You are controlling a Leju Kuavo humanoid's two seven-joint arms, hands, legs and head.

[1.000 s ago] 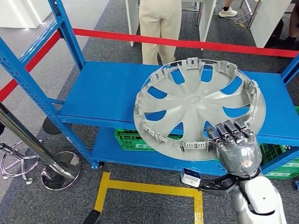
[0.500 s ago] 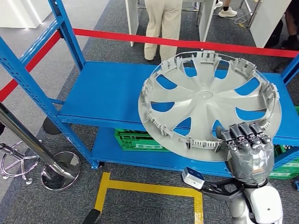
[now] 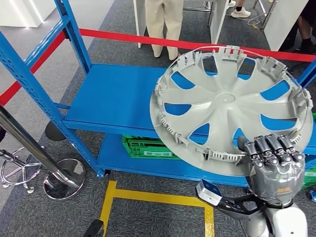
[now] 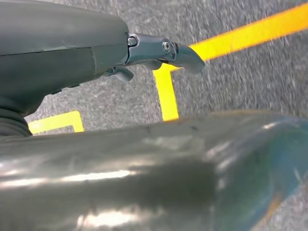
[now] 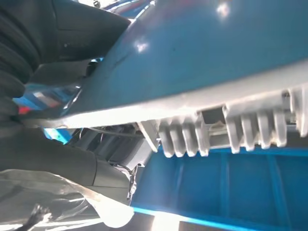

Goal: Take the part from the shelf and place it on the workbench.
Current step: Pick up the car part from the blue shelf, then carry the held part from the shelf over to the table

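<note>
Broadly, the blue steel shelf rack (image 3: 111,96) spans the head view, its upper deck bare at the left; green plastic crates (image 3: 145,147) sit on its lower deck, and a red barrier tape (image 3: 123,37) runs behind it, where a person in beige trousers (image 3: 164,19) stands; next in size is the round grey plastic wheel cover (image 3: 227,106) with spoke openings and a clipped rim — it is tilted, inner side up, raised clear of the upper deck at the right; the right hand (image 3: 275,165) grips its near rim, dark fingers (image 3: 268,147) curled over the edge; yellow floor tape (image 3: 156,199) marks the grey carpet below; the left hand (image 4: 160,50) hangs over that carpet, how far open I cannot tell.
</note>
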